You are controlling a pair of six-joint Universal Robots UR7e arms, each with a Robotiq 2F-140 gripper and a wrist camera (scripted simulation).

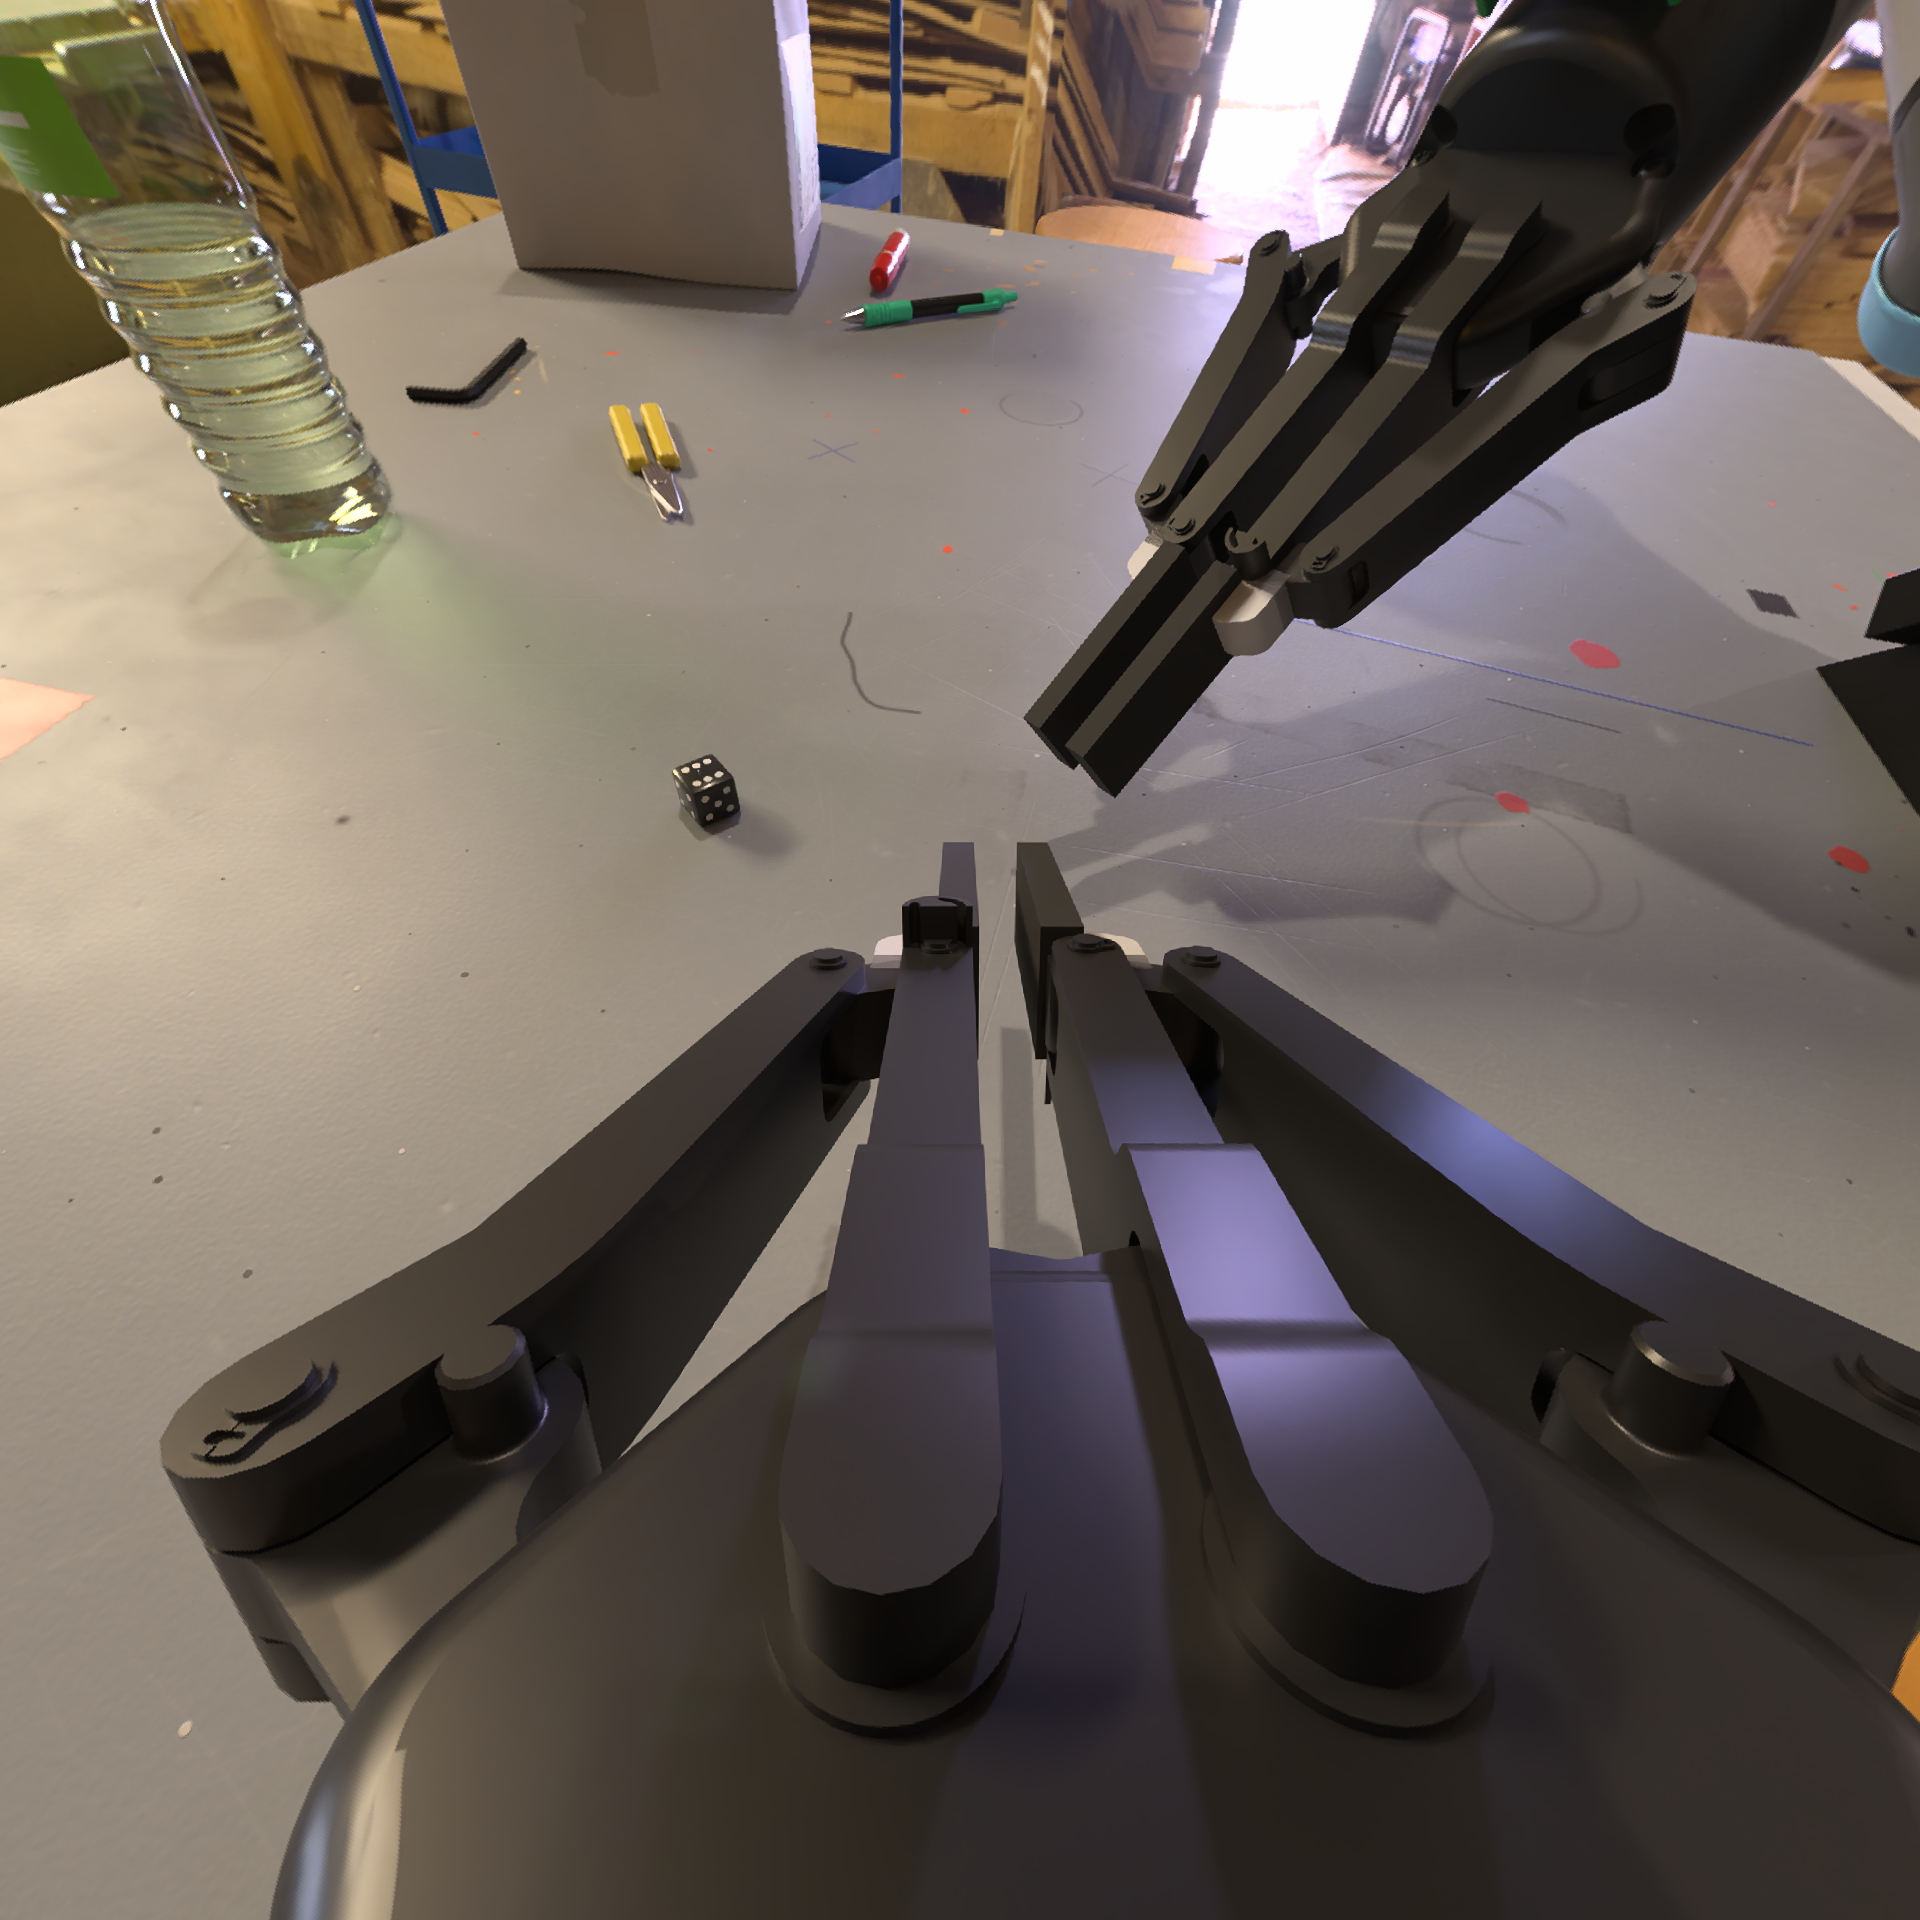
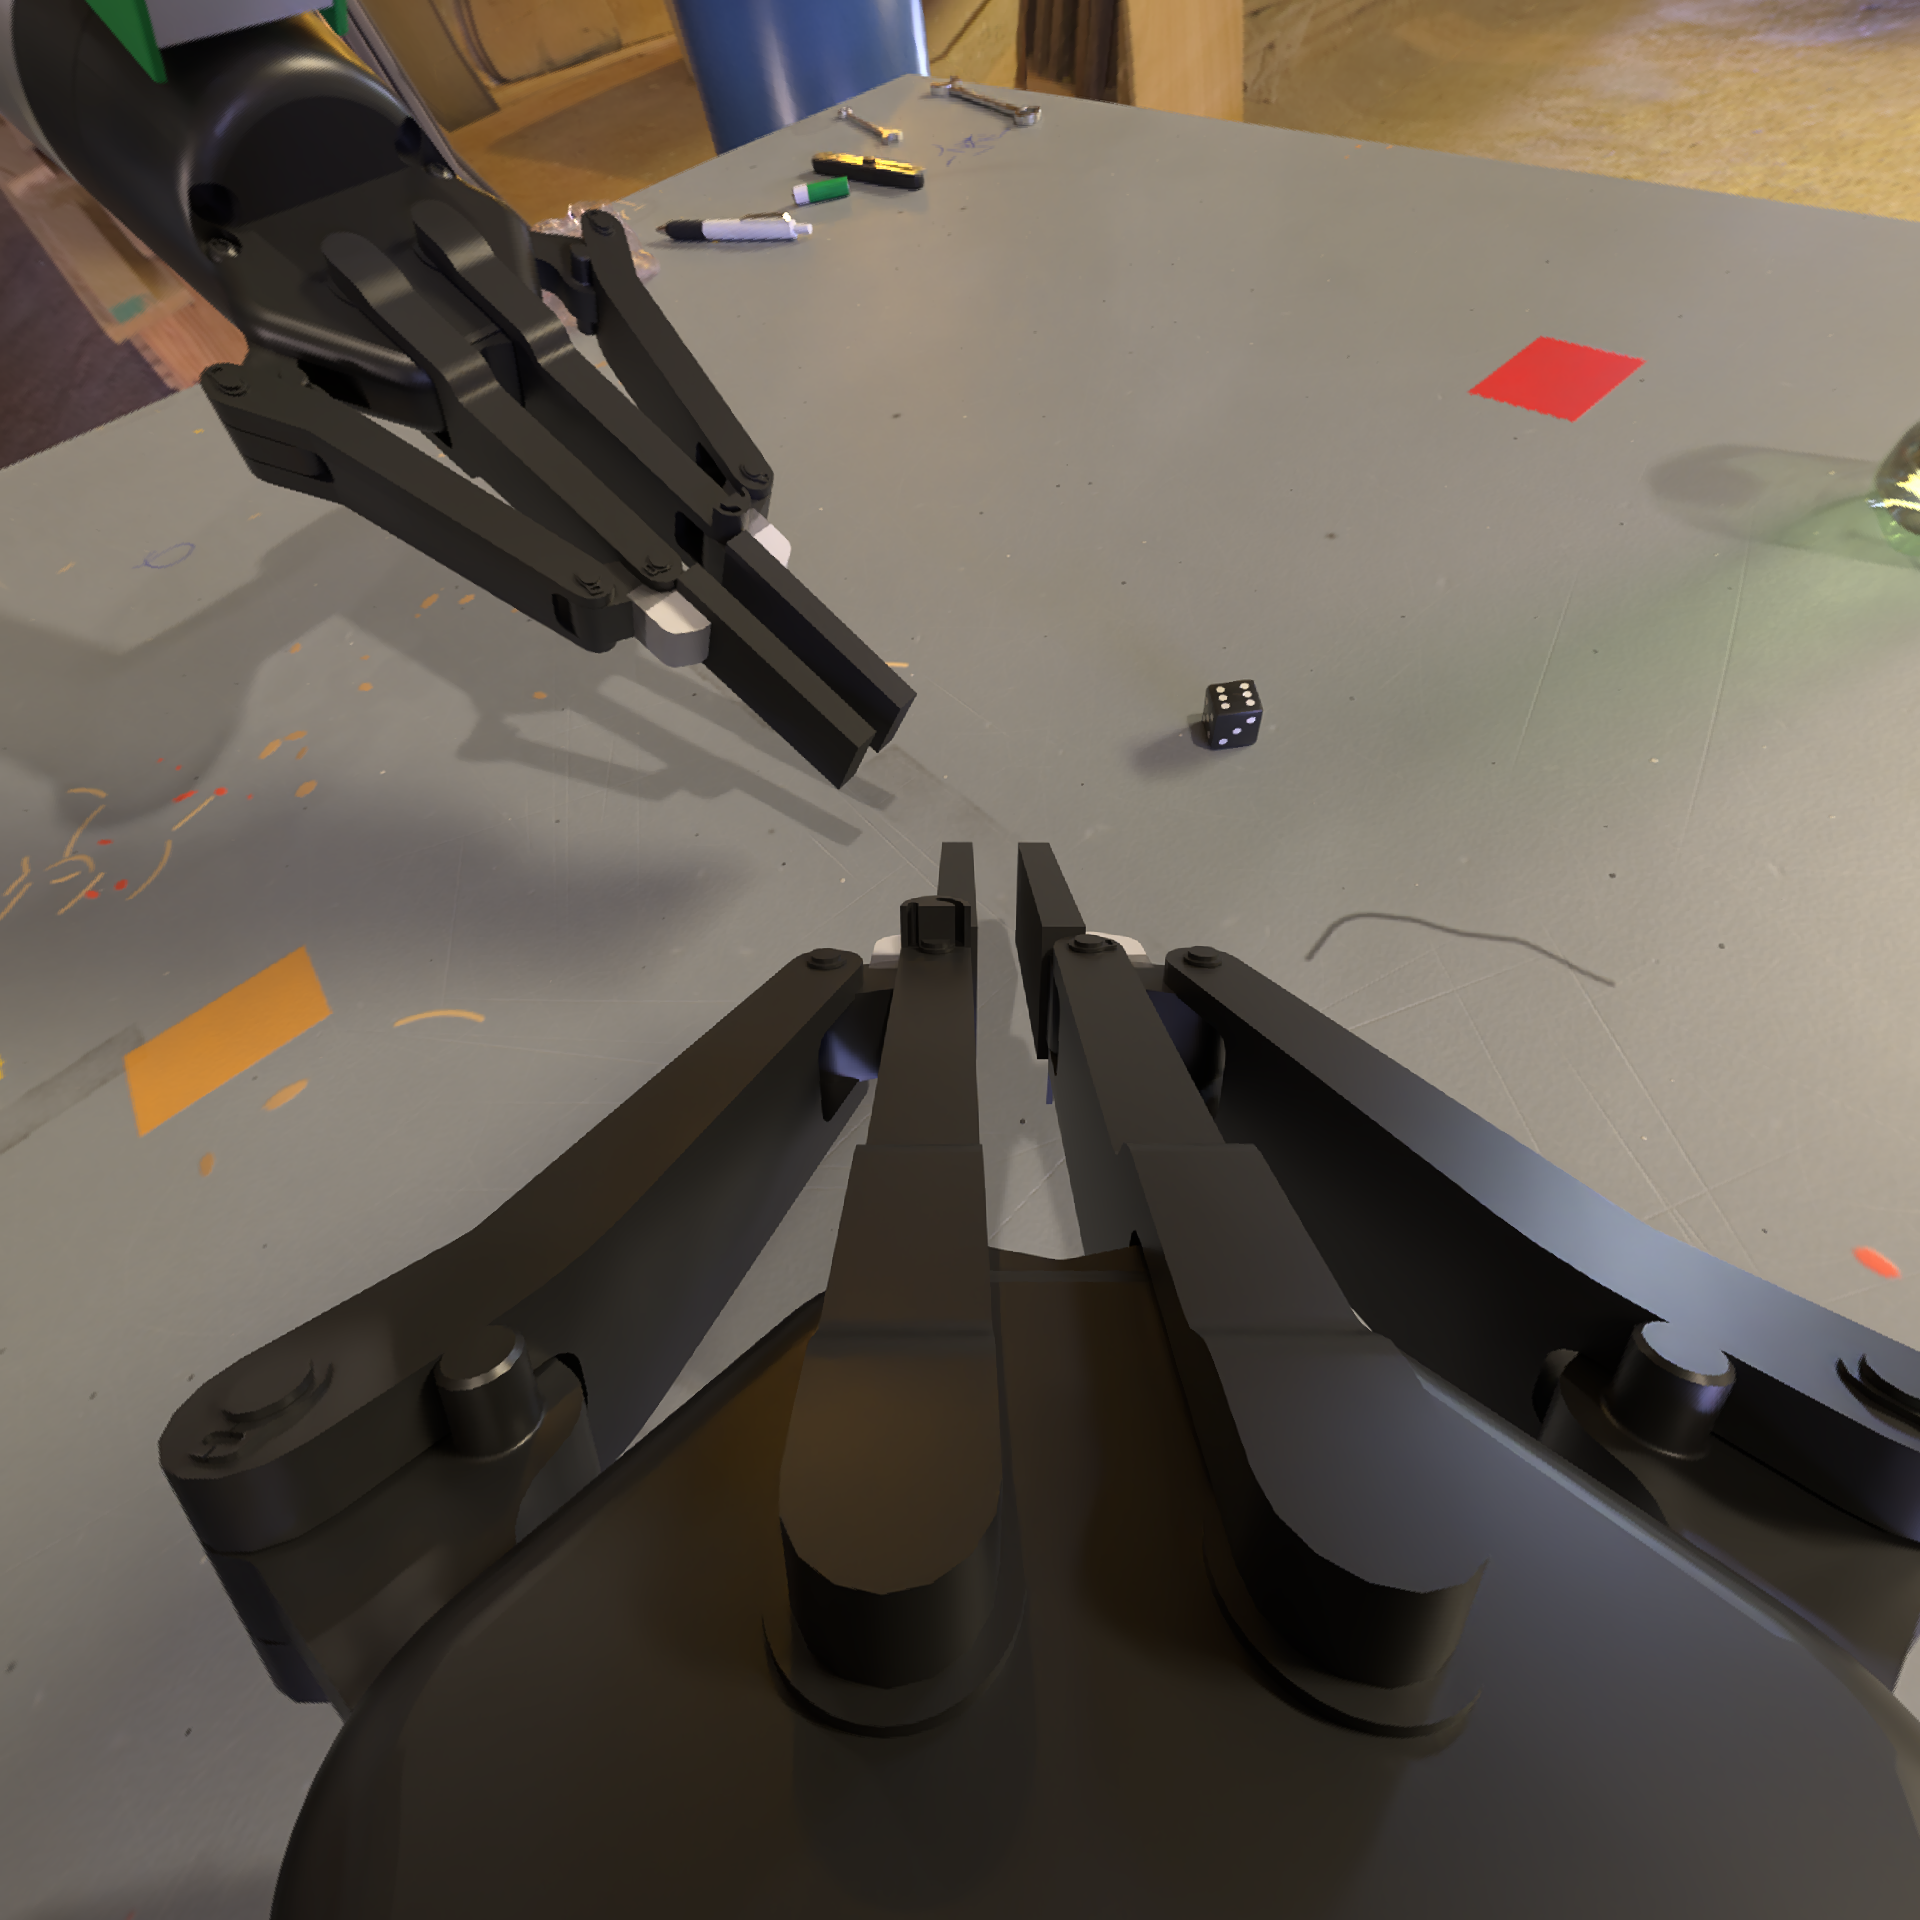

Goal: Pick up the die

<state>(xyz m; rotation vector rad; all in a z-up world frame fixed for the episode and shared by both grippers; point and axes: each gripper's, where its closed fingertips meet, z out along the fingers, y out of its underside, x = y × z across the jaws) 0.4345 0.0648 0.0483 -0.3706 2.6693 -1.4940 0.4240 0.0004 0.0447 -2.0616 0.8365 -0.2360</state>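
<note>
A small black die [image 1: 707, 793] with white pips lies on the grey table [image 1: 416, 935], a little ahead and to the left of my left gripper [image 1: 995, 857]. That gripper is shut and empty, hovering above the table. In the right wrist view the die [image 2: 1232, 715] lies ahead and to the right of my right gripper [image 2: 995, 857], which is also shut and empty. Each gripper shows in the other's view: the right one [image 1: 1081, 764] at upper right, the left one [image 2: 878, 743] at upper left. The two sets of fingertips are close to each other above the table's middle.
A clear water bottle [image 1: 223, 343] stands at far left, a white box [image 1: 649, 135] at the back. A black hex key [image 1: 468, 374], a yellow-handled tool [image 1: 649, 447], a green pen [image 1: 930, 307] and a red marker [image 1: 888, 260] lie beyond the die. Markers [image 2: 738, 229] and wrenches [image 2: 982, 101] lie far off.
</note>
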